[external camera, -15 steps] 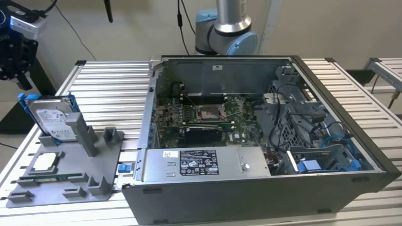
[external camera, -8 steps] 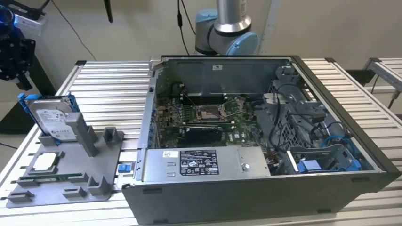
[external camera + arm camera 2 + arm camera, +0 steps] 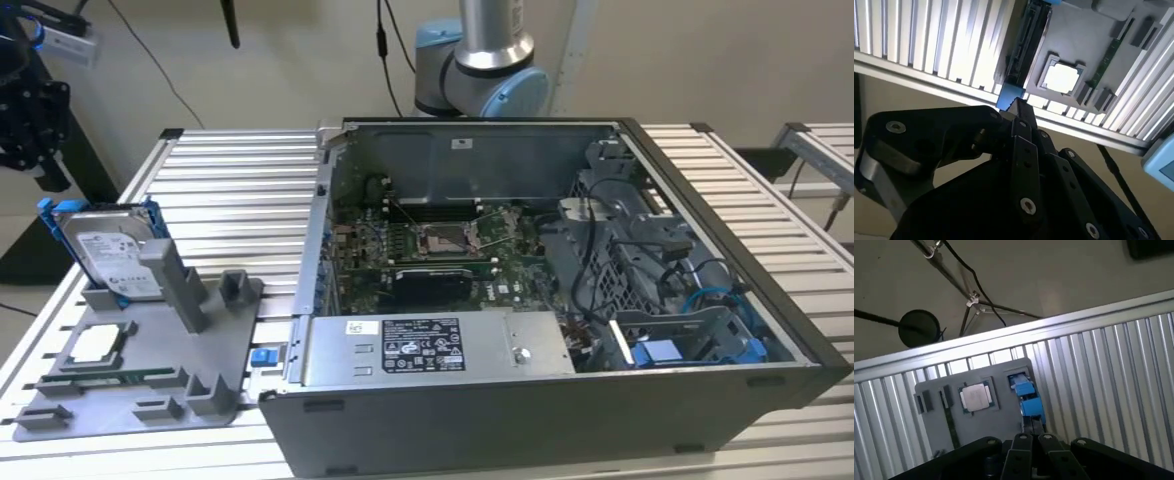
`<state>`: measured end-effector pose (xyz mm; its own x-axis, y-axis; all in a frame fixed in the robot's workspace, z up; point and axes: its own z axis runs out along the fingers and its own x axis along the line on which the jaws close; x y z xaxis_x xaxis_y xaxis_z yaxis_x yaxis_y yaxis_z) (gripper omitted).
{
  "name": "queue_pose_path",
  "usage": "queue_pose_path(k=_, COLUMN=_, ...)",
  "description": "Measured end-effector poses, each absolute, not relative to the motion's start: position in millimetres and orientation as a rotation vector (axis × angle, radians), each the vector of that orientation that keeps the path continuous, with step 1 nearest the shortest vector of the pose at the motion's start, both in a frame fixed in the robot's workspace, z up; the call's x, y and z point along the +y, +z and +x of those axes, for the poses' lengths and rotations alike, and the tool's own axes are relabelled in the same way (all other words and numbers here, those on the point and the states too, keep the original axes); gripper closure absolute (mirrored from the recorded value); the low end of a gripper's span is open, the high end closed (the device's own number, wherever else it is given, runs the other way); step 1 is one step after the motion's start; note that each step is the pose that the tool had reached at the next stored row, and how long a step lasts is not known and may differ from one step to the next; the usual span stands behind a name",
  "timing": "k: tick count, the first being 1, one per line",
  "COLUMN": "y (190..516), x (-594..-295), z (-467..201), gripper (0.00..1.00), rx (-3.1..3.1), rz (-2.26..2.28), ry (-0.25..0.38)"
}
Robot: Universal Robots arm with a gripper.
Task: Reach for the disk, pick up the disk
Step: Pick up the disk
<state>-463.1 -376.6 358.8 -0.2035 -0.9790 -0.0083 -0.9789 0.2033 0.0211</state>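
The disk stands on edge in a slot of the grey fixture at the exterior view's left. It is silver-grey with a white label and a blue bracket around it. My black gripper hangs above it and a little toward the exterior view's left, apart from it. The second wrist view has the disk edge-on, its blue bracket corner just past the gripper. In the first wrist view the blue bracket lies right beyond the gripper. The fingers look shut with nothing between them.
An open computer case takes up the middle of the slatted aluminium table, with a grey power supply box at its front. A square silver chip and a memory stick lie on the fixture. The arm's base stands behind the case.
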Motion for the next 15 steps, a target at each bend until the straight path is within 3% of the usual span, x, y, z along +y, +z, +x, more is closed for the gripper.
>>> queue_pose_path(k=14, y=358.9, x=-376.6, z=-462.8, gripper=1.0, rx=-2.251, rz=2.18, ry=-0.031)
queue_pose_path(k=15, y=358.8, x=-376.6, z=-462.8, gripper=0.0, rx=-2.249, rz=2.182, ry=-0.031)
